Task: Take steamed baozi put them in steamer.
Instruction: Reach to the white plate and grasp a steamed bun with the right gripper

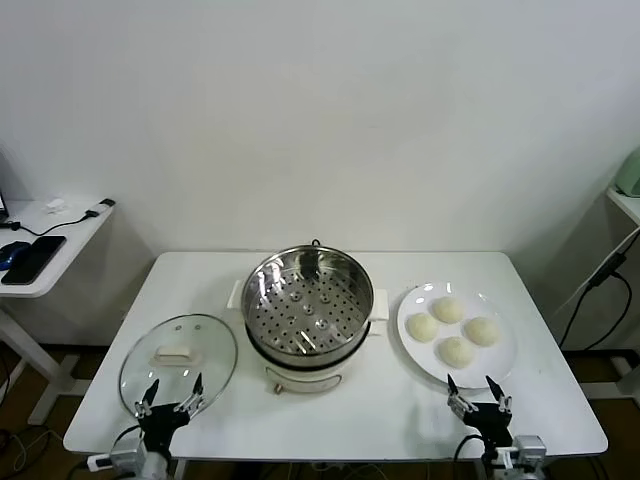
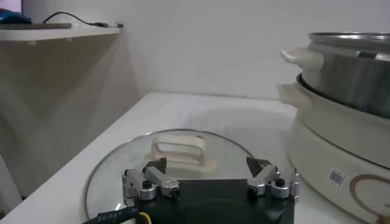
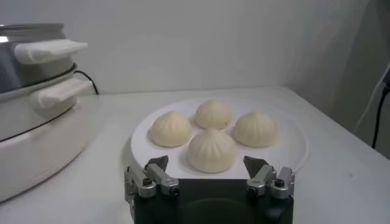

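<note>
Baozi (image 1: 456, 328), all four, sit on the white plate (image 1: 500, 365) at the right of the head view. The steamer (image 1: 308, 300) is dead centre with its perforated tray bare. The glass lid (image 1: 178, 362) lies lower left. The left gripper (image 1: 170, 397) hangs at the lid's near edge, jaws wide, holding nothing. The right gripper (image 1: 478, 392) is at the plate's near rim, same deal.

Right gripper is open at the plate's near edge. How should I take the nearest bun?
Grip the nearest bun across its widest part, low on the dome, coming in from the near side with the gripper tilted nearly level. Its pleated top tapers, and three other buns sit close behind it on the plate, so an approach from the open near side would stay clear of them. The right gripper is open.
</note>
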`<state>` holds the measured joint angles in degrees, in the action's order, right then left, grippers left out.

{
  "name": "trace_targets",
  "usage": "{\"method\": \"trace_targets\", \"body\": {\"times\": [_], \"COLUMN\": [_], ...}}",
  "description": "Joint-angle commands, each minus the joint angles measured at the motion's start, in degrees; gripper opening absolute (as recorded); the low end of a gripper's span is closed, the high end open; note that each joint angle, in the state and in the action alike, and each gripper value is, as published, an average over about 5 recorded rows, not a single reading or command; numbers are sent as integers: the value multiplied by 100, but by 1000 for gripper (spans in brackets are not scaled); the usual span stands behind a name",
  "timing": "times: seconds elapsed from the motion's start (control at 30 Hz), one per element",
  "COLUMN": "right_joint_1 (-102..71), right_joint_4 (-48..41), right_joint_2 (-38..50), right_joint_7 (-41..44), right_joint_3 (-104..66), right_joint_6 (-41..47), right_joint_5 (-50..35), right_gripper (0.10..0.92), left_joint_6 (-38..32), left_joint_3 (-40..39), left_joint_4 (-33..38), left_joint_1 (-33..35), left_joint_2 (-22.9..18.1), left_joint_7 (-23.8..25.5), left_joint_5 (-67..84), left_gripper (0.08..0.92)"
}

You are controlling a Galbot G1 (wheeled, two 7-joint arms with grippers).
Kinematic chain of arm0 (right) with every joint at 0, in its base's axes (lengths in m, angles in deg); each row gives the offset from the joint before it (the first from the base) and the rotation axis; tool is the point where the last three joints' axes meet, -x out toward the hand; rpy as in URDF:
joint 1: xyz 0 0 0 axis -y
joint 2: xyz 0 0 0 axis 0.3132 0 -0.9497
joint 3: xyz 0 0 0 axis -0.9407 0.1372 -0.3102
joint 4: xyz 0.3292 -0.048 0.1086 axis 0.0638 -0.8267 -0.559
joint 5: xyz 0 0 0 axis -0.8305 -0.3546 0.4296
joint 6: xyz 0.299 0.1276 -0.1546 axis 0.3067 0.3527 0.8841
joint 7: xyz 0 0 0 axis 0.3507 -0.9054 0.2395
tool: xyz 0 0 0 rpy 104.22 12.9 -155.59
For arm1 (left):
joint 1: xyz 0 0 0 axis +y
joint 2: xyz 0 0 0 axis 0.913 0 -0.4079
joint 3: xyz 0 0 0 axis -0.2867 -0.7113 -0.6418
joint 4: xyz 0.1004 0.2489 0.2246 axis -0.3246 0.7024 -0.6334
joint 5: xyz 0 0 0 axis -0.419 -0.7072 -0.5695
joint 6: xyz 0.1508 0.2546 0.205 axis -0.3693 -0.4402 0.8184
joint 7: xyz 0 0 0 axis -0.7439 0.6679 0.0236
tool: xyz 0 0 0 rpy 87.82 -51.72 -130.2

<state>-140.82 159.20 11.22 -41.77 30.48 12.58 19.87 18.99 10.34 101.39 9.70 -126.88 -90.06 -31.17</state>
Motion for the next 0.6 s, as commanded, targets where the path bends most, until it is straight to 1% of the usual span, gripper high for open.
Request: {"method": "trace_targets", "body": {"times": [0.03, 0.23, 0.4, 0.53, 0.6], "right_joint_1": [4, 200, 1433, 2744, 3450], "right_joint_4": [-21, 233, 280, -247, -715], "right_joint_2": [-16, 117, 846, 1626, 2055], "right_joint_7": [-3, 73, 60, 142, 357], "right_joint_3": [12, -130, -205, 78, 418], "right_joint_6": [-22, 253, 967, 1603, 1811], "right_joint_5": [80, 113, 194, -337, -342], "right_gripper": [823, 823, 823, 823, 823], "left_joint_6": [10, 63, 89, 101, 102], "left_joint_3": [-8, -8, -52, -76, -80], "left_joint_4": [3, 73, 113, 133, 135], "left_joint_1": [5, 21, 25, 18, 12], "left_joint_2": [4, 8, 73, 150, 187], "left_joint_7": [-5, -11, -10, -8, -5], "left_joint_5": [1, 4, 21, 48, 56], "left_gripper": [823, 823, 823, 823, 823]}}
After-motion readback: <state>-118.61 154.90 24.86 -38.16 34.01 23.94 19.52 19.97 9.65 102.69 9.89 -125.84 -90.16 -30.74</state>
